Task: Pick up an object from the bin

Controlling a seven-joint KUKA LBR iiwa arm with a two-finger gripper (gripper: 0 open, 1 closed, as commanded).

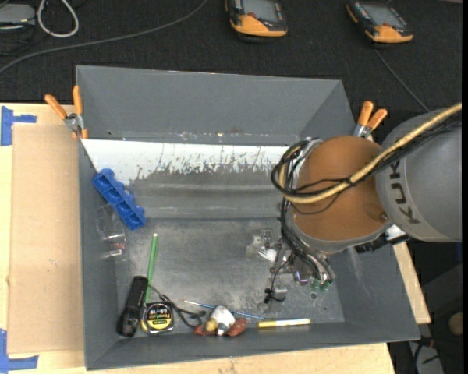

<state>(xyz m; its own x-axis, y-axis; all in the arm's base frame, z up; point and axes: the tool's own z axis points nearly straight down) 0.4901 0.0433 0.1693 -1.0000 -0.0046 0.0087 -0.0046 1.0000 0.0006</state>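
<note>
My gripper (295, 276) hangs below the orange wrist cover over the right part of the bin floor, low and close to it. A small clear plastic piece (262, 245) lies just left of it. Below it, by the front wall, lies a yellow pen (285, 324). Left of the pen there is a small white and red-brown cluster (221, 321).
A yellow and black tape measure (157, 317) and a black tool (131, 306) lie in the front left corner. A green stick (152, 259) stands above them. A blue block (118, 199) and a clear item (109, 232) rest along the left wall.
</note>
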